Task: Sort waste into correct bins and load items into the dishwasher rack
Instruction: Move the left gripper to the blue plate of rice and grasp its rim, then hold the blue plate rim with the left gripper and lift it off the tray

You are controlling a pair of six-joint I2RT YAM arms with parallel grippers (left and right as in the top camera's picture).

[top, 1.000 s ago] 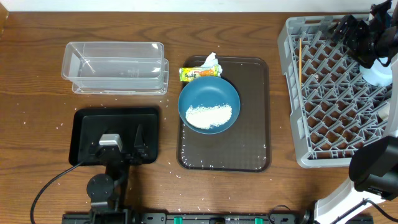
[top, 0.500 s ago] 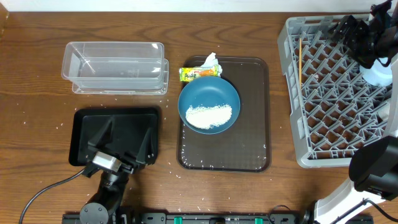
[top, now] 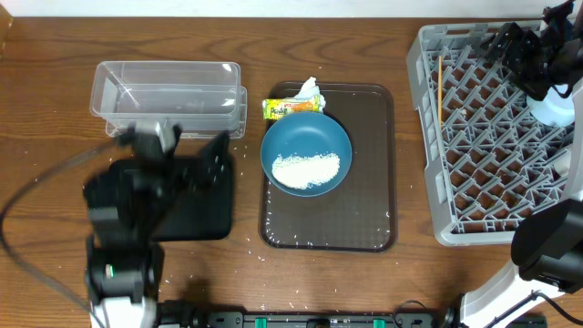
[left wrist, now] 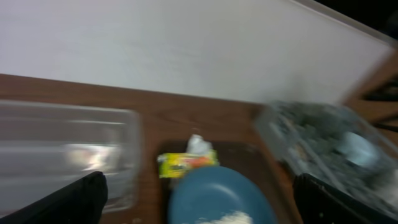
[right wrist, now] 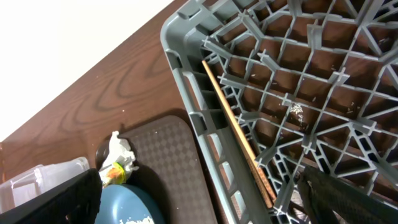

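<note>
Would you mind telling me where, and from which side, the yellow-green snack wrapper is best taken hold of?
I would take the snack wrapper by its left end, coming down from above with the jaws across its short width. It lies flat, long axis left to right. The blue dish crowds its front right and the tissue its back right, leaving the left end free.

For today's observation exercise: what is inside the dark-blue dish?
A pile of white rice lies in the dark-blue dish, on the side nearest the robot; the rest of its floor is bare. What lies beneath the rice is covered.
</note>
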